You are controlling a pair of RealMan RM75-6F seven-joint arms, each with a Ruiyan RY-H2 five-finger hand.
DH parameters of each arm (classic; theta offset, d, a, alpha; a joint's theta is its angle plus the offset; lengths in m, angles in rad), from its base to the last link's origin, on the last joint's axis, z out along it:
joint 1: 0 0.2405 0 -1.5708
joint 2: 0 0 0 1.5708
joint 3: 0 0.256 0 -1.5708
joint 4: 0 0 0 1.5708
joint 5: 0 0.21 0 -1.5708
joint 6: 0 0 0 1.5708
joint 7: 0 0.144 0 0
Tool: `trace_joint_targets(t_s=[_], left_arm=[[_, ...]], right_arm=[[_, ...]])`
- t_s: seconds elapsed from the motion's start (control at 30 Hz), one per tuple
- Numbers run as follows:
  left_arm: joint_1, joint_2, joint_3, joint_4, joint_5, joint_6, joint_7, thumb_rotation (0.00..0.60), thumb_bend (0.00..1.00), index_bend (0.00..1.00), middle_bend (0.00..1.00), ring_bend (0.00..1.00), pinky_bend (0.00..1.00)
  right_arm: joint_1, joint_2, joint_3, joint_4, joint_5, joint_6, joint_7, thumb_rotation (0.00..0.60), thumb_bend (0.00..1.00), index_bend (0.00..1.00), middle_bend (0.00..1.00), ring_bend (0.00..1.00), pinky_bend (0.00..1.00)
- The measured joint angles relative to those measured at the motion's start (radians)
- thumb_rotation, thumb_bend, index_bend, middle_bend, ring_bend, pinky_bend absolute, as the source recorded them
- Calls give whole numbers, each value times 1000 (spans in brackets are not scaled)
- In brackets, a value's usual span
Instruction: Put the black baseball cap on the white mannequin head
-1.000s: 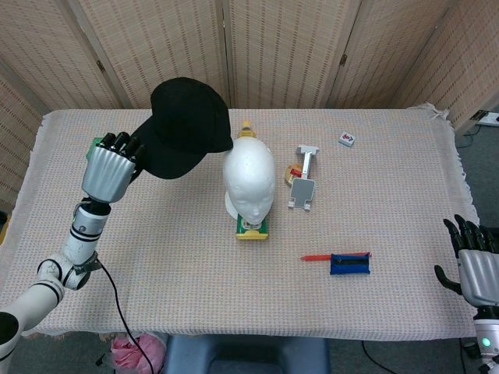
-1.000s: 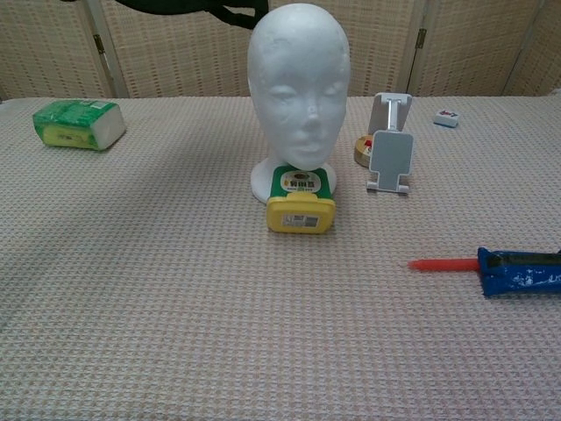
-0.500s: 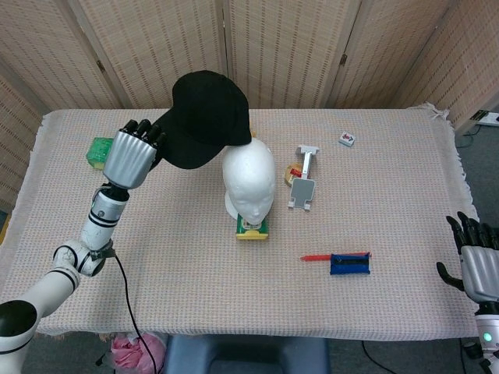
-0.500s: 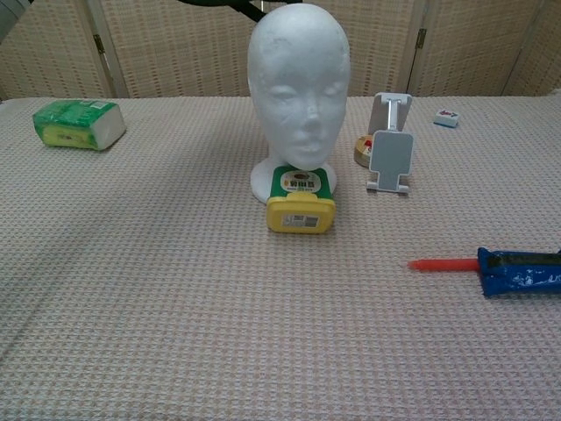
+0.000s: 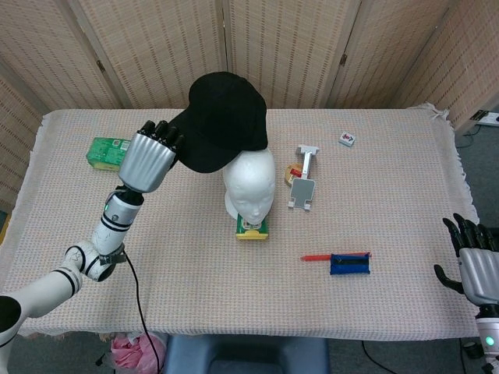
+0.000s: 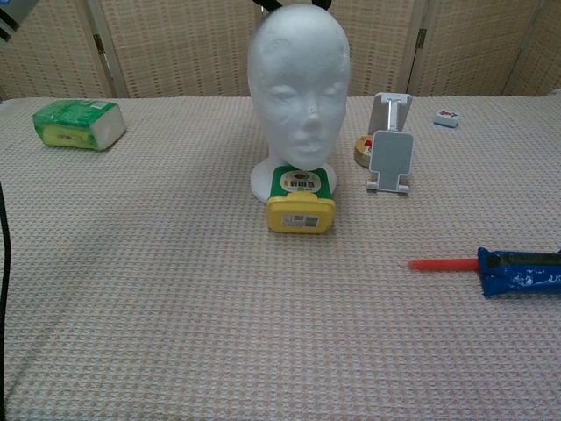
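The black baseball cap (image 5: 224, 118) hangs in the air over the back of the white mannequin head (image 5: 249, 182), covering its top rear in the head view. My left hand (image 5: 148, 160) grips the cap's left edge, raised well above the table. In the chest view the mannequin head (image 6: 299, 88) stands upright facing forward, and only a sliver of the cap (image 6: 294, 3) shows at the top edge. My right hand (image 5: 472, 265) hangs open beyond the table's near right corner, holding nothing.
A yellow and green container (image 5: 253, 228) lies against the mannequin's base. A grey phone stand (image 5: 303, 185) and tape roll (image 5: 291, 173) sit just right of it. A green packet (image 5: 107, 151) is at the left, a blue pack with red pen (image 5: 348, 262) front right, a small tile (image 5: 348, 139) back right.
My left hand has carried the cap rightward, from left of the mannequin head to over its back top. The right hand has stayed put.
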Motion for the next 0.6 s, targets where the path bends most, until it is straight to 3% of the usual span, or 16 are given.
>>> trace_joint_targets(t_s=[0.37,0.6], left_arm=[[61,48,16,-339,-2,28,322,600,448,660,668,538,692],[108,31,39,-485,8,53,499,600,448,659,668,538,692]], right_arm=[[-11,38,-30,-10,-81,5,83,600,254,0,0,0,0],[-32,69,-54,-16,-153,43,146,600,254,0,0,0,0]])
